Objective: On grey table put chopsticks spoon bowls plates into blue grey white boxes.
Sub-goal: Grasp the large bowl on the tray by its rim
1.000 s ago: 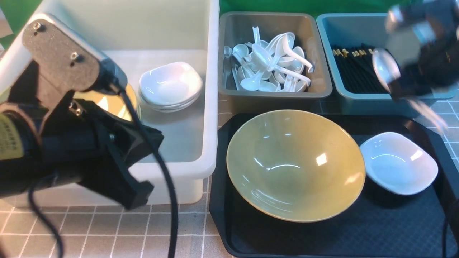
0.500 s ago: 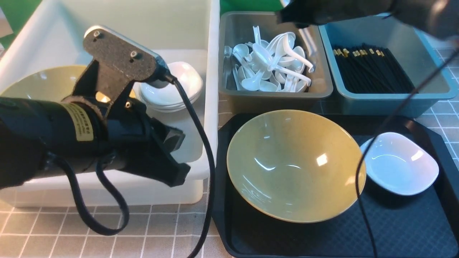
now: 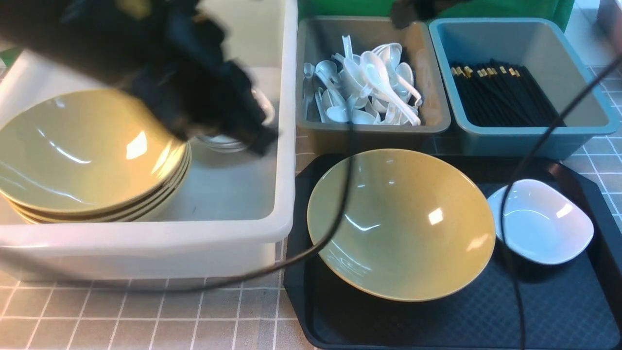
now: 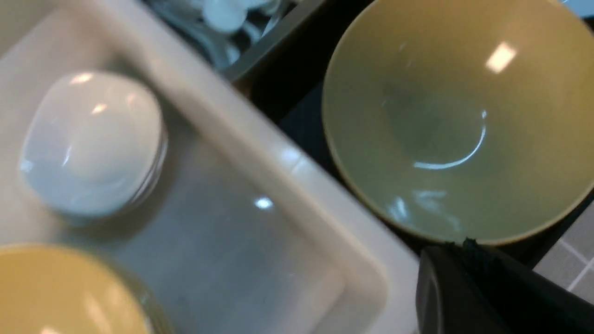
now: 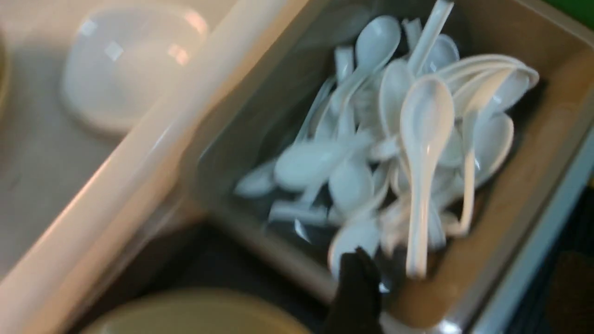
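A white spoon [image 5: 424,153] lies on top of the spoon pile in the grey box [image 3: 369,130], free of my right gripper [image 5: 459,271], which hangs open above it. One dark finger [image 5: 355,283] shows over the box's near wall. My left gripper [image 4: 466,243] is shut and empty, blurred above the white box [image 3: 146,238], between its plates [image 4: 90,144] and the tray. A stack of olive-yellow bowls [image 3: 87,150] sits in that box. Another bowl [image 3: 401,223] and one white plate [image 3: 539,221] rest on the black tray. Black chopsticks [image 3: 500,92] fill the blue box [image 3: 529,138].
The black tray [image 3: 510,311] lies on the grey gridded table [image 3: 136,321] in front of the grey and blue boxes. Black cables [image 3: 335,214] hang across the bowl and the plate. A green backdrop [image 3: 486,8] stands behind the boxes.
My right gripper carried a spoon from above the blue box to above the grey box and opened; the spoon now lies on the pile. My left arm swung up and back, uncovering the bowl stack.
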